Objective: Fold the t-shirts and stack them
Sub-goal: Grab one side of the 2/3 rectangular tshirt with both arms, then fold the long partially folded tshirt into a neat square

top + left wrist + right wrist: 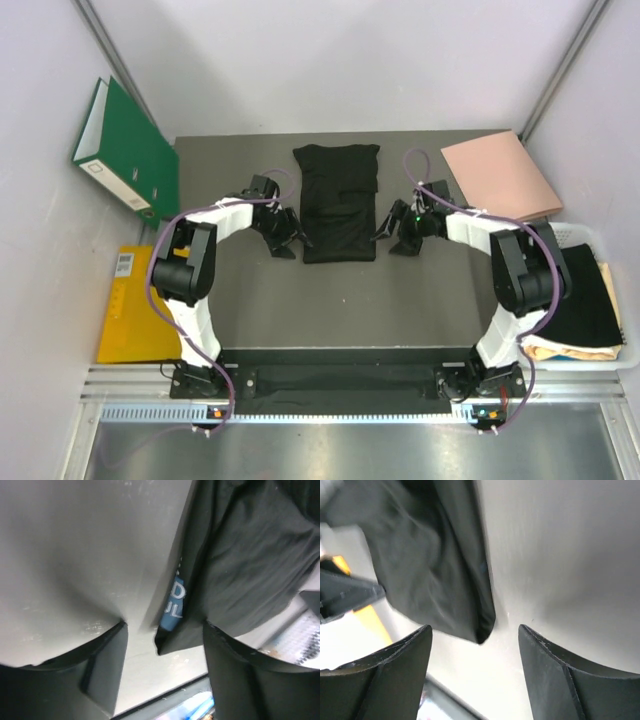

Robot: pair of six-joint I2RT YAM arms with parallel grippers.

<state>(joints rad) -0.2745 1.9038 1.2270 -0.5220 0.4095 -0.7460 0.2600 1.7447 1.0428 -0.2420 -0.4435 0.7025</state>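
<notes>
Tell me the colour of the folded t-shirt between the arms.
The folded t-shirt is black; top external view shows it best.

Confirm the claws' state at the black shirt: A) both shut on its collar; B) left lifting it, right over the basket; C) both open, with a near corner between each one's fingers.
C: in the wrist views the left claw and right claw each stand spread, with a near corner of the black shirt lying ungripped in the gap.
</notes>
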